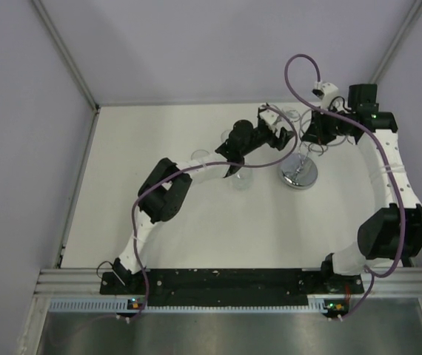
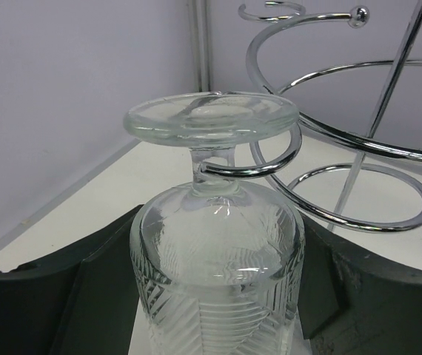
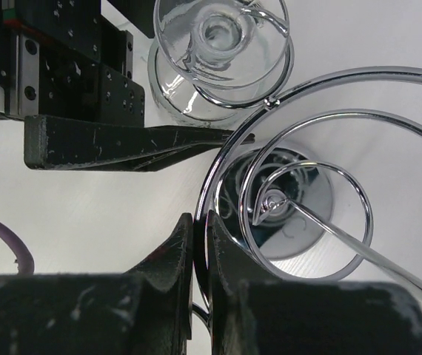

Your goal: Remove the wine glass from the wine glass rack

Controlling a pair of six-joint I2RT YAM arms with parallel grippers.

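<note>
White tabletop [image 1: 159, 244]; left gripper [image 1: 283, 137] clasps wine glass [image 2: 215, 274] hanging on rack [image 1: 298, 176].

A white tabletop [image 1: 196, 237] sits inside a booth of plain, pale lavender-grey walls [image 1: 18, 148] (left, back and right). Slim metal posts [image 1: 67, 55] mark the back corners. A ribbed metal rail [image 1: 70, 281] edges the near side. Lighting is soft and even.

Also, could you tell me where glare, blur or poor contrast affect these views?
Left wrist: the wine glass is sharp, with bright highlights on its bowl. Right wrist: the right gripper's fingers blur up close, and the chrome of the wine glass rack mirrors its surroundings. Top external: soft even light, but clear glass nearly vanishes against the white table.
</note>
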